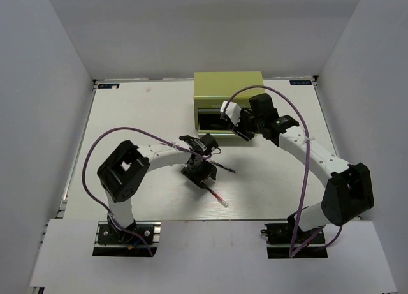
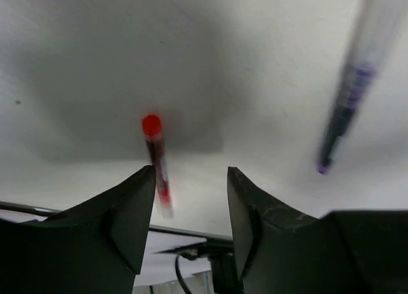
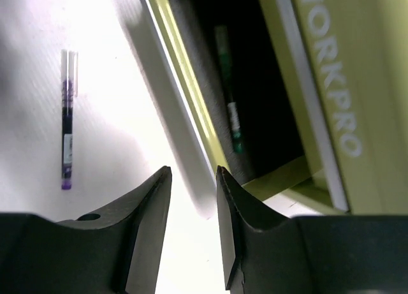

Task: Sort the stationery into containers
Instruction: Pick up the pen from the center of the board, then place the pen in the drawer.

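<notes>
The left hand [image 2: 191, 179] is held spread over the white surface [image 1: 127, 115], and nothing is pinched in it. The red pen [image 2: 157, 160] is seen lying on the surface just beyond its fingertips. A dark pen [image 2: 347, 102] lies near the red one, on its far side. The right hand [image 3: 193, 179] is likewise parted and empty. It is placed at the open drawer [image 3: 175, 64] of the olive-green box [image 1: 228, 87], which stands at the far side. A green pen [image 3: 228, 90] is seen lying inside that drawer.
</notes>
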### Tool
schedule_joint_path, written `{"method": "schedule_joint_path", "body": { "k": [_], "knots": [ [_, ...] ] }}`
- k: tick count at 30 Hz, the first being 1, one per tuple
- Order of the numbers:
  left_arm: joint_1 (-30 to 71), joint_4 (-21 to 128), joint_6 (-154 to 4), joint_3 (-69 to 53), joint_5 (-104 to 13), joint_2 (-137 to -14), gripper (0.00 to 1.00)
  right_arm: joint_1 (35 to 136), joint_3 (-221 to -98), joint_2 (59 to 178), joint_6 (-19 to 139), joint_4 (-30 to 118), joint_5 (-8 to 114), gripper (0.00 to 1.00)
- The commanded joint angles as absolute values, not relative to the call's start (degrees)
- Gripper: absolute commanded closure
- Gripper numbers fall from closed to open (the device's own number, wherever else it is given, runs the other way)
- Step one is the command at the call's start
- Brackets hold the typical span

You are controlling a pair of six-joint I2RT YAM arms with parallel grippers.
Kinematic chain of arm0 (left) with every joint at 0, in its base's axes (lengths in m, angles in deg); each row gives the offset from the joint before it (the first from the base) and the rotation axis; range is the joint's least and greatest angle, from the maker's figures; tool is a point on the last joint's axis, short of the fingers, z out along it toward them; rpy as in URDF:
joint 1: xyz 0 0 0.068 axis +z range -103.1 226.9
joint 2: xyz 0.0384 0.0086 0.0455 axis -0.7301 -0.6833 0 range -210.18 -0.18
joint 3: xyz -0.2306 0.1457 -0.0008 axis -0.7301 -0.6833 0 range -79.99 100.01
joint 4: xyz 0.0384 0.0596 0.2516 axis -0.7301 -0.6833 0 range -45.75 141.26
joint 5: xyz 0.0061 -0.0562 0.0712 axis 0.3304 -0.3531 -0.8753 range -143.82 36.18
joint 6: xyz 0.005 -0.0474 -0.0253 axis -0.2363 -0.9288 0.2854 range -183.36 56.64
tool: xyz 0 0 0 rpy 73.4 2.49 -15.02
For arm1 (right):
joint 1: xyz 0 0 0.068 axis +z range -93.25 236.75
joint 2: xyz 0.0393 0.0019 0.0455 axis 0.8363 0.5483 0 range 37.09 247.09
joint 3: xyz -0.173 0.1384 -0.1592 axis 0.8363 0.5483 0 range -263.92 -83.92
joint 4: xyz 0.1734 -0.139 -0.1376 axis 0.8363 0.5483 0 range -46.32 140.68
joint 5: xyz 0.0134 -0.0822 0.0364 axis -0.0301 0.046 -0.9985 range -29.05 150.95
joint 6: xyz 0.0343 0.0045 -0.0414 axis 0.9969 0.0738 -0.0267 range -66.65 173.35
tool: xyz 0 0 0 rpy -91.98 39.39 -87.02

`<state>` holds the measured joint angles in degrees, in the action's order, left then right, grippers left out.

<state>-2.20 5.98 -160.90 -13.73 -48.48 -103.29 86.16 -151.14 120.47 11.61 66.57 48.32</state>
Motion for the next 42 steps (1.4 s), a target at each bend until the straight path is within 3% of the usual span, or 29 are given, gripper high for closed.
{"method": "schedule_joint_path", "body": {
  "k": [1,8,10,11,14,16,18,27,30,31,32,34,42],
  "knots": [
    [-3.37,2.04,-160.57,-13.1,-45.83,-105.21,0.42,85.05,-149.23,116.64,14.06,63.63,46.71,0.59],
    [-5.22,1.51,-160.57,-13.28,-45.21,-107.23,0.43,83.2,-144.57,113.47,15.2,61.52,45.22,0.59],
    [-5.75,1.51,-160.57,-13.28,-45.21,-108.46,0.55,82.68,-143.78,113.12,15.99,61.17,45.04,0.59],
    [-5.75,2.12,-160.57,-13.28,-45.21,-108.46,0.66,82.5,-143.69,112.68,16.43,61.17,45.04,0.59],
    [-5.75,2.73,-160.57,-12.67,-44.59,-110.05,0.82,81.8,-143.34,111.8,16.7,62.04,44.86,0.58],
    [-5.75,2.74,-159.35,-12.14,-45.38,-110.05,0.86,81.45,-142.64,110.4,17.22,62.31,45.21,0.39],
    [-5.75,5.02,-158.2,-11.61,-48.09,-107.68,0.88,80.83,-141.15,109.61,18.45,62.13,47.05,0.1],
    [-5.04,12.74,-156.44,-8.62,-64.01,-94.06,1.0,77.49,-135.43,102.66,23.89,58.18,55.49,0.1],
    [-4.52,18.27,-156.44,-6.97,-67.88,-93.35,1.0,75.47,-134.9,100.99,24.96,57.92,55.06,0.27],
    [-4.52,19.69,-156.44,-6.95,-68.49,-93.35,1.0,74.42,-134.46,100.64,25.57,57.83,55.14,0.57],
    [-4.52,21.01,-156.44,-6.0,-69.11,-93.35,1.0,74.07,-134.55,99.77,26.01,57.57,55.23,0.75],
    [-3.99,25.05,-158.71,-4.06,-69.9,-94.83,1.0,72.84,-134.63,99.32,26.1,57.48,55.41,1.0],
    [-1.27,38.59,-166.89,-2.91,-72.62,-99.41,1.0,70.55,-134.46,98.18,25.66,57.39,55.06,1.0]
  ]
}}
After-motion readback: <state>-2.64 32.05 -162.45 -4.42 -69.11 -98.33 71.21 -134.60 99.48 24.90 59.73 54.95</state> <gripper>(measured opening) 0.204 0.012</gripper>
